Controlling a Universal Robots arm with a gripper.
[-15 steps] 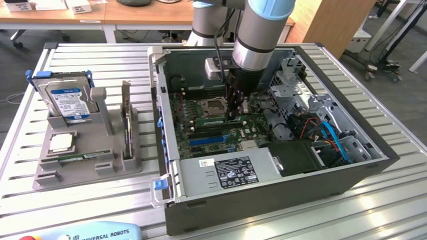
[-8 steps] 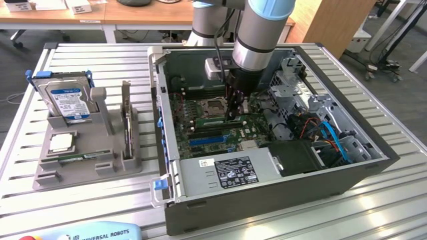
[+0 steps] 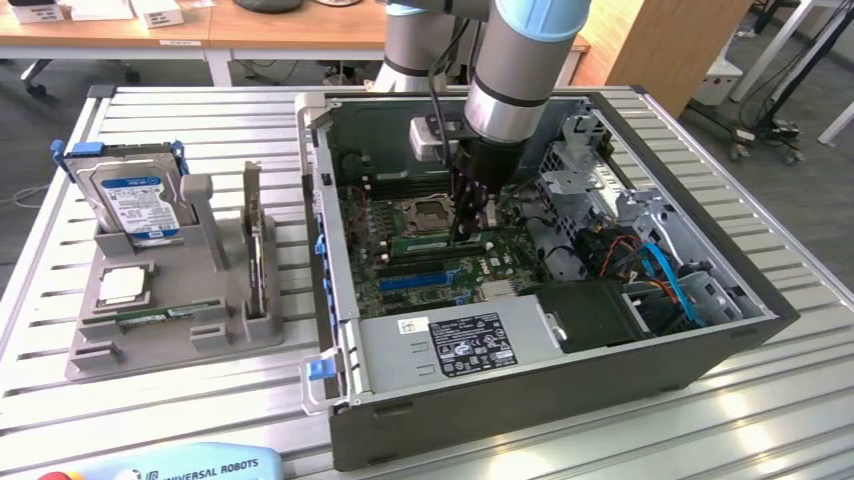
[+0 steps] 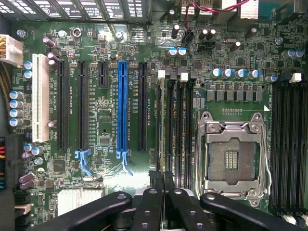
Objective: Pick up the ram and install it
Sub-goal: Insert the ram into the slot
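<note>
Claw: black two-finger claw (image 3: 470, 236) (image 4: 161, 179) was closed, fingers (image 4: 155, 188) together.
Ram: long thin green circuit-board stick (image 3: 424, 243) (image 4: 159, 126) stood edge-on in black memory slot (image 4: 157, 161), just near of silver processor socket (image 3: 427, 212) (image 4: 233, 154).
Contact: fingertips sat at stick's end on the exterior view's right.

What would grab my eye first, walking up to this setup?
The big grey-and-blue robot arm reaches down into the open computer case in the middle of the slatted table, its hand shut just above the green motherboard. On that board a bright blue slot and the shiny square processor socket stand out. At the exterior view's left, a grey holder carries a blue-labelled hard drive.
</note>
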